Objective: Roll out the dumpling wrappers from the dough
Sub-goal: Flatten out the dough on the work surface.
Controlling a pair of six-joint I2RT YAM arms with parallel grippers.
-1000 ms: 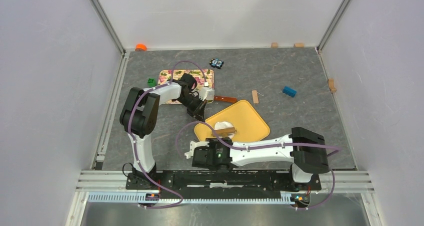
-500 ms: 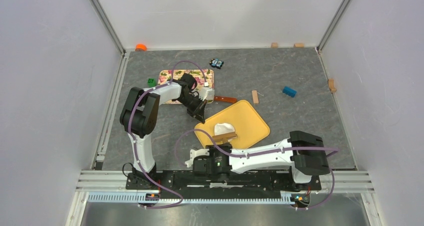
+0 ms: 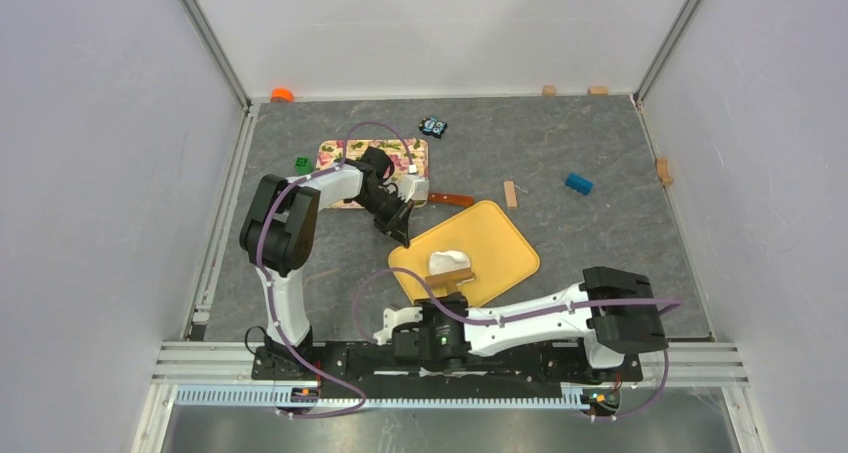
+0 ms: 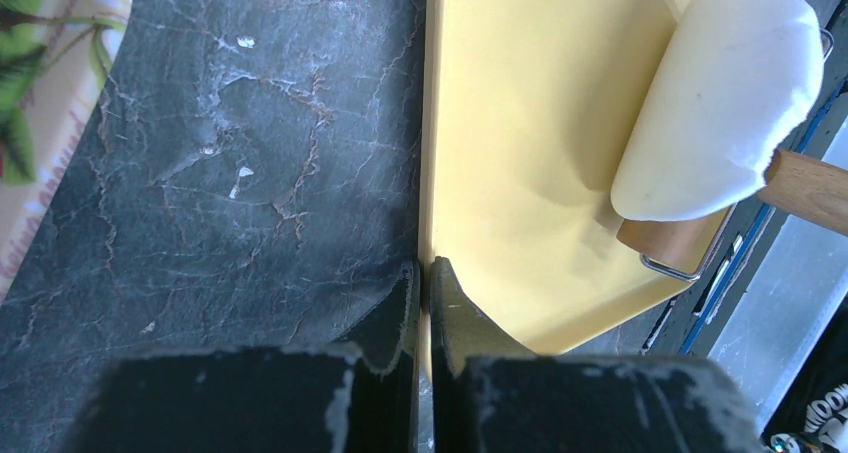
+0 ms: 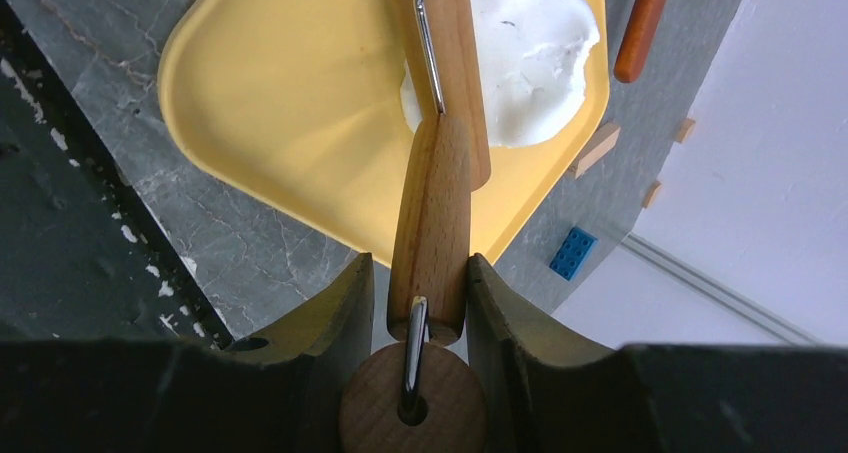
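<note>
Wooden roller (image 5: 432, 223) touches white dough (image 5: 530, 63) on yellow board (image 5: 290, 83).

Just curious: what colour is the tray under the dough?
The tray is yellow, clearest in the right wrist view.

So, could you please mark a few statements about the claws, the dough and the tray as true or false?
1. The right claw grips the wooden roller by its handle. True.
2. The dough lies on the yellow tray. True.
3. The left claw is open and holds nothing. False: it is shut on the yellow tray's rim.
4. The blue block sits on the yellow tray. False: it lies on the table, apart from the tray.
</note>
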